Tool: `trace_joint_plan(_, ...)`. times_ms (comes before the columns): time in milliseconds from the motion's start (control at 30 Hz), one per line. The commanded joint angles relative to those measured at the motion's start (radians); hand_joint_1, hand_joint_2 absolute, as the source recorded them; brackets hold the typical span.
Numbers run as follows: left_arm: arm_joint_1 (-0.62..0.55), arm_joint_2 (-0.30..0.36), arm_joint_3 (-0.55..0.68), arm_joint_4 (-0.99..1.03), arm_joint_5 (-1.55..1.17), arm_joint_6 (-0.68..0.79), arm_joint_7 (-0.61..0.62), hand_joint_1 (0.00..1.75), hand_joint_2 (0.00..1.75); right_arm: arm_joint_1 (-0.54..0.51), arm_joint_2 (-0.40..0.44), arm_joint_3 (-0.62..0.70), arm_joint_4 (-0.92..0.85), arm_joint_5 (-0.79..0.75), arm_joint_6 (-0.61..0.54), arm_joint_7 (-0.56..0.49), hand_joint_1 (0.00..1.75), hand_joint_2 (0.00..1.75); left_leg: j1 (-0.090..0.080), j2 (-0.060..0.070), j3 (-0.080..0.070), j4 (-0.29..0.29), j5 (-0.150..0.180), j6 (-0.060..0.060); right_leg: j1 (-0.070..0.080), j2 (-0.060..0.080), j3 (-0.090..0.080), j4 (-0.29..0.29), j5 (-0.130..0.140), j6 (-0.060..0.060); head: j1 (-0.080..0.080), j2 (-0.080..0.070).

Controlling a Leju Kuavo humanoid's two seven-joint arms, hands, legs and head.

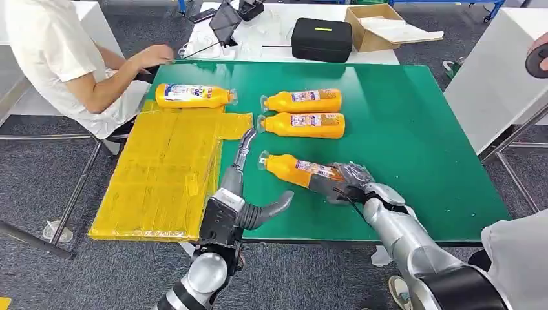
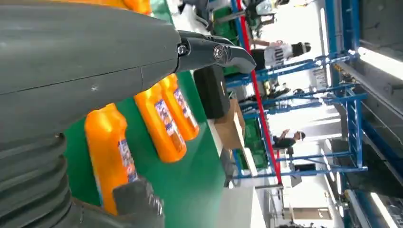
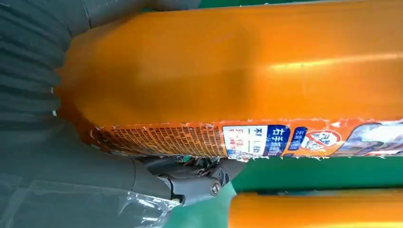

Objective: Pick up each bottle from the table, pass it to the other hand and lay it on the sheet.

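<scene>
Several orange bottles lie on the green table (image 1: pixel 413 129). My right hand (image 1: pixel 346 182) grips the base end of the nearest bottle (image 1: pixel 294 169), whose cap points left; up close its orange body (image 3: pixel 237 61) fills the right wrist view. Two more bottles (image 1: pixel 304 101) (image 1: pixel 304 124) lie side by side behind it. A yellow-bodied bottle (image 1: pixel 194 95) lies at the far end of the yellow sheet (image 1: pixel 161 174). My left hand (image 1: pixel 249 194) is open beside the sheet's right edge, fingers stretched forward, just left of the held bottle's cap. The bottles (image 2: pixel 161 121) appear past its fingers.
A person in a white shirt (image 1: pixel 58 51) sits at the table's far left, one hand near the far edge. Behind the green table stand a black case (image 1: pixel 322 39) and a cardboard box (image 1: pixel 375 26). A white cabinet (image 1: pixel 497 71) stands to the right.
</scene>
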Motion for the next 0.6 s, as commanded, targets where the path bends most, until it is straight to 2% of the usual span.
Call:
trace_joint_plan(33,-0.028,0.019,-0.002,0.023,0.031,-0.006,-0.005,0.0,1.75,0.089,-0.001,-0.05,0.047,-0.075,0.051,-0.036,1.75,1.75,0.002,-0.006,0.003,-0.001,-0.001,0.0,0.002,-0.005,0.003,-0.002,-0.002,-0.001,0.0,0.0)
trace_joint_plan(67,-0.021,0.019,0.012,0.01,0.042,0.001,-0.01,0.0,1.75,0.094,-0.003,-0.06,0.026,-0.097,0.048,-0.082,1.75,1.75,0.002,-0.008,0.003,-0.001,-0.001,0.001,0.002,-0.007,0.002,-0.002,-0.003,-0.002,0.001,0.0)
trace_joint_plan(100,-0.02,0.021,0.013,0.008,0.042,0.001,-0.01,0.0,1.75,0.093,-0.004,-0.059,0.024,-0.097,0.048,-0.082,1.75,1.75,0.001,-0.004,0.007,-0.001,-0.006,0.001,0.001,-0.003,0.005,-0.002,-0.006,-0.002,0.0,0.0)
trace_joint_plan(167,0.006,0.017,0.047,-0.024,0.121,-0.024,-0.026,0.0,1.75,0.124,0.003,-0.117,-0.035,-0.197,0.052,-0.205,1.75,1.75,0.002,-0.004,0.006,-0.003,-0.005,0.0,0.002,-0.003,0.006,-0.004,-0.004,-0.003,0.0,0.0)
trace_joint_plan(200,0.011,0.021,0.049,-0.031,0.142,-0.033,-0.028,0.0,1.75,0.137,0.002,-0.123,-0.056,-0.217,0.052,-0.219,1.75,1.75,0.002,-0.002,0.008,-0.002,-0.005,0.001,0.002,-0.001,0.014,-0.003,-0.004,-0.001,0.0,0.0)
trace_joint_plan(233,0.021,0.019,0.059,-0.041,0.182,-0.046,-0.025,0.0,1.75,0.154,0.005,-0.14,-0.085,-0.253,0.051,-0.241,1.75,1.75,0.002,-0.002,0.008,-0.002,-0.004,0.0,0.002,-0.001,0.014,-0.003,-0.003,-0.002,0.0,0.0)
trace_joint_plan(467,0.073,0.025,0.095,-0.124,0.477,-0.122,0.038,0.0,1.75,0.249,0.043,-0.202,-0.299,-0.43,-0.058,-0.302,1.75,1.75,0.002,-0.002,0.004,-0.001,-0.006,0.0,0.002,-0.001,0.011,-0.001,-0.004,-0.002,0.0,0.0)
trace_joint_plan(600,0.096,0.044,0.1,-0.16,0.532,-0.138,0.036,0.0,1.75,0.278,0.055,-0.218,-0.375,-0.493,-0.067,-0.316,1.75,1.75,0.001,0.0,0.0,0.0,-0.006,0.0,0.001,0.001,0.007,0.0,-0.005,-0.001,0.0,0.0)
